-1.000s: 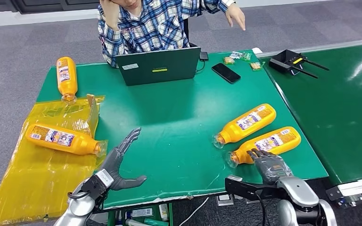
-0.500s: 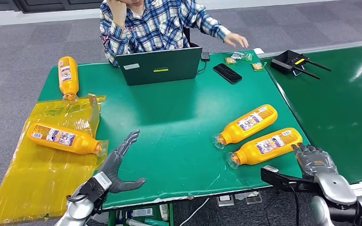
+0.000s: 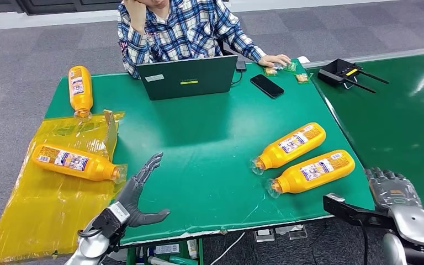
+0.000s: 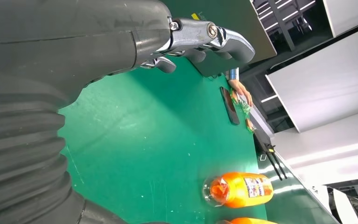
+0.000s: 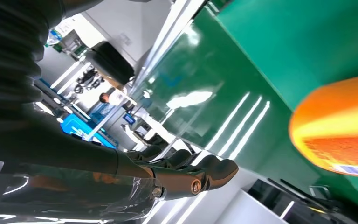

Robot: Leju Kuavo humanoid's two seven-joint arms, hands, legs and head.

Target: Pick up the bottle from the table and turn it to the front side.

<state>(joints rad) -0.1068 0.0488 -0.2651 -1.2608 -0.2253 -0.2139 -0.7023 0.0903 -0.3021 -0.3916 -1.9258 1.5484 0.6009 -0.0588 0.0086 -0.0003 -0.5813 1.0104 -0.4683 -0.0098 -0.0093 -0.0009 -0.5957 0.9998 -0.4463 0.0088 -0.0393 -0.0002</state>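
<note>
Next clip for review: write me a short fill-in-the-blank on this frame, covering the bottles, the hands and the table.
1. The number of orange bottles lying on the yellow plastic sheet is ____.
2. The right hand is off the table's right edge and holds ____.
3. The open laptop stands in front of a person wearing a ____ shirt.
4. The black phone lies on the ____ table.

Missing words: one; nothing; plaid; green

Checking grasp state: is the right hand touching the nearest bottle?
Apart. The head view shows the right hand off the table's right edge, with green table between it and the nearest bottle.
</note>
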